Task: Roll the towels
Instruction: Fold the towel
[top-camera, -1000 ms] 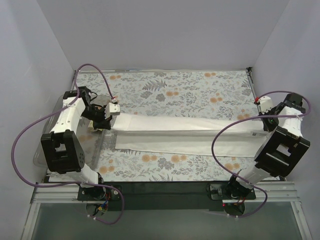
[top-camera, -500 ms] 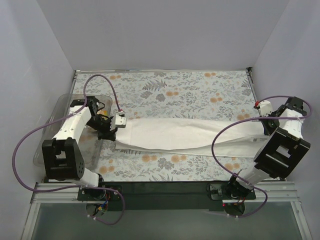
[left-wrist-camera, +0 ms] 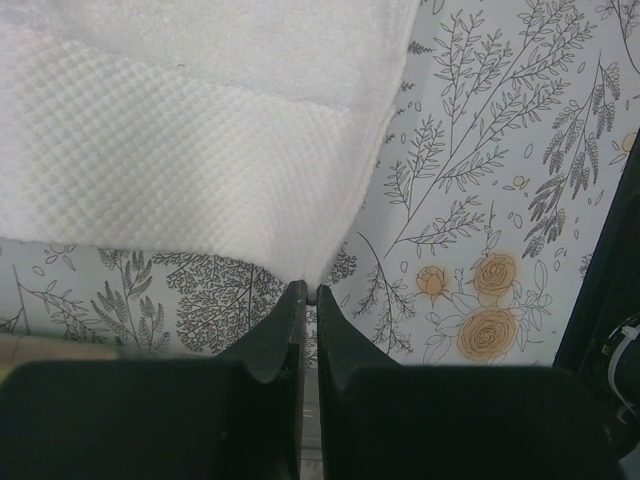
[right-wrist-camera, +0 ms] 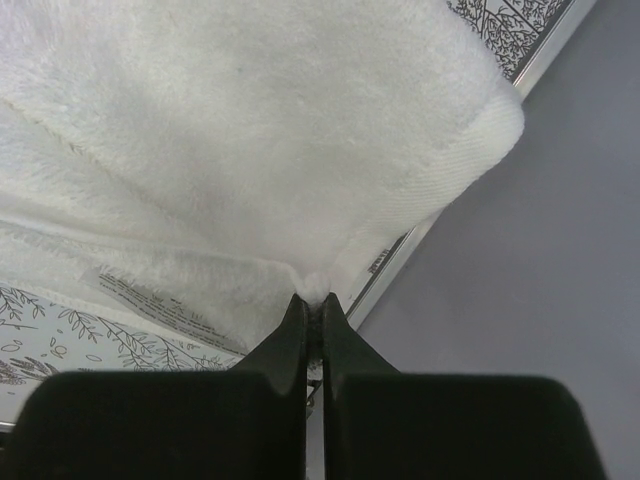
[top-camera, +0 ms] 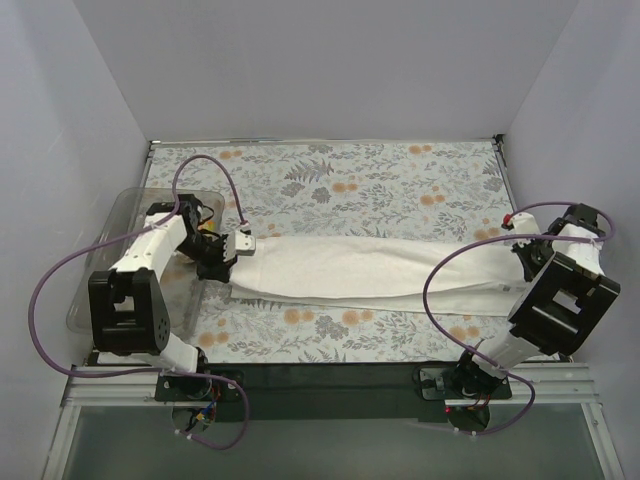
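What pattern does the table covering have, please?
Grey ferns and orange flowers; table covering shows best in left wrist view.

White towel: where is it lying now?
In the top view, the white towel stretches across the floral table covering, its ends pinched by the left fingers and right fingers.

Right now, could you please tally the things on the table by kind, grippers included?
white towel: 1
clear bin: 1
patterned table covering: 1
grippers: 2, the left gripper and the right gripper, each shut on a towel corner
Total: 5
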Robot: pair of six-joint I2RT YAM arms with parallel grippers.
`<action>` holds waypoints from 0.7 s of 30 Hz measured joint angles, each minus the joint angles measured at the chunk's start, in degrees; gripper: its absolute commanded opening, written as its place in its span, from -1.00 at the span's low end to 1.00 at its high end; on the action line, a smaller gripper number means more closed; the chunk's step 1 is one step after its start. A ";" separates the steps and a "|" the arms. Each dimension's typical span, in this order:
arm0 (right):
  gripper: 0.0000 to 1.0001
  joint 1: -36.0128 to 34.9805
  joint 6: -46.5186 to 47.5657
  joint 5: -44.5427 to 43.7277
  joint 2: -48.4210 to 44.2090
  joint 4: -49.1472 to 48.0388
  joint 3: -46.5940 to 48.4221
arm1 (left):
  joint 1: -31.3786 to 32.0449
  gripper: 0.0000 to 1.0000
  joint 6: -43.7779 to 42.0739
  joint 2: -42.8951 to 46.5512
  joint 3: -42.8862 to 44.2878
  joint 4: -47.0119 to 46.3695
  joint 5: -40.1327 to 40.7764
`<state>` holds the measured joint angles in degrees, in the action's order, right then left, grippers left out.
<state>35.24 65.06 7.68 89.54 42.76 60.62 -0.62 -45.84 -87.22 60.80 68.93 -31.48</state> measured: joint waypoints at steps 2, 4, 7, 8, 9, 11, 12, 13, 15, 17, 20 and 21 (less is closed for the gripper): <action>-0.97 0.00 -0.26 0.15 0.20 0.02 0.48 | 0.00 -1.00 0.72 -0.31 1.77 0.20 -0.13; -0.97 -0.02 -0.74 0.66 0.92 0.35 2.21 | 0.00 -1.00 2.54 -1.42 6.10 0.17 -0.50; -0.97 -0.02 -2.58 2.01 3.08 0.83 7.30 | -0.02 -1.00 6.69 -3.61 14.38 -3.50 -1.92; -0.97 -0.02 -3.28 2.69 3.91 0.85 9.42 | 0.00 -1.00 8.02 -4.24 16.70 -5.11 -2.49; -0.97 -0.02 -3.98 3.30 4.70 0.83 11.52 | 0.00 -1.00 9.25 -4.85 18.78 -6.45 -3.21; -0.97 -0.07 -5.31 4.79 5.46 0.81 15.10 | 0.00 -1.00 11.02 -5.75 21.90 -8.17 -4.68; -0.97 -0.11 -5.70 5.40 5.49 0.81 16.33 | 0.00 -1.00 11.47 -5.97 22.95 -8.96 -5.44; -0.97 -0.11 -5.99 6.05 5.44 0.81 17.33 | -0.04 -1.00 11.63 -6.01 23.34 -9.68 -6.01; -0.97 -0.11 -6.19 6.73 5.40 0.59 18.21 | -0.11 -1.00 11.45 -5.73 22.58 -10.16 -6.56; -0.97 -0.09 -5.90 6.80 5.33 0.50 17.49 | -0.20 -1.00 10.60 -4.74 19.12 -11.17 -6.58; -0.97 -0.04 -4.76 6.14 4.70 0.02 13.64 | -0.39 -1.00 8.68 -2.99 12.31 -11.08 -5.68; -0.97 -0.02 -4.35 5.81 4.55 0.04 12.00 | -0.39 -1.00 8.02 -2.58 10.43 -11.04 -5.22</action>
<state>35.22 60.71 13.50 94.08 42.81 72.62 -1.02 -37.82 -89.80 71.22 57.89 -36.71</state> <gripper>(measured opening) 0.016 0.023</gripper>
